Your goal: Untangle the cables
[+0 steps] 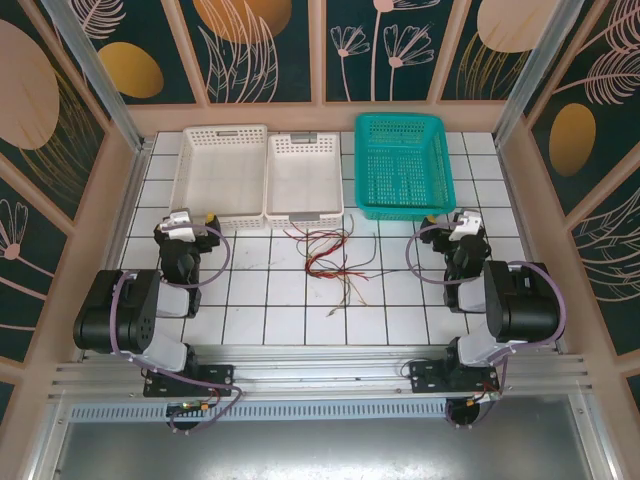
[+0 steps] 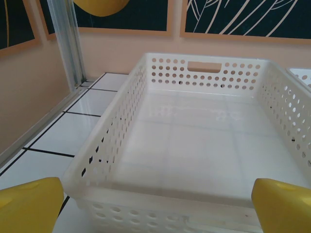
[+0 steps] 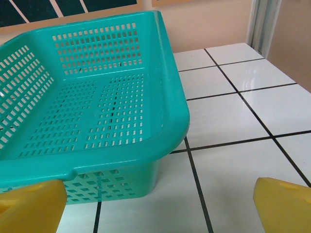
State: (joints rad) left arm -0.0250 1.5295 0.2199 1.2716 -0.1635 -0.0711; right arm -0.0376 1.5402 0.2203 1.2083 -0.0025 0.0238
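At 6 o'clock in the top view, bolted to the metal rail (image 1: 320,370): both arm bases, left arm (image 1: 115,315) folded at 8 o'clock, right arm (image 1: 520,300) folded at 4 o'clock. Just beyond, over the white tiled table (image 1: 250,300): left gripper (image 1: 190,222) at 9 o'clock and right gripper (image 1: 463,224) at 3 o'clock, each aimed toward 12. Spread wide in both cases, holding nothing: in the left wrist view, yellow fingers (image 2: 29,206) parted to the bottom corners; likewise in the right wrist view, yellow fingers (image 3: 284,206) far apart at 7 and 5 o'clock.

Between the two grippers, well apart from both, at table centre: the cables (image 1: 325,255), a loose tangle of thin red, black and pale strands lying flat on the tiles, stray ends trailing toward 5 o'clock.

Farther back, reckoned from the tangle: large white perforated basket (image 1: 220,175) at 11 o'clock, straight ahead of the left gripper; smaller white basket (image 1: 303,178) at 12 o'clock, close beside its neighbour; teal mesh basket (image 1: 402,170) at 1 o'clock, ahead of the right gripper. Strand ends near the smaller basket's front wall, contact impossible to tell. Behind everything, at 12 o'clock: dark wall panels (image 1: 250,45) printed with leaves and flowers.
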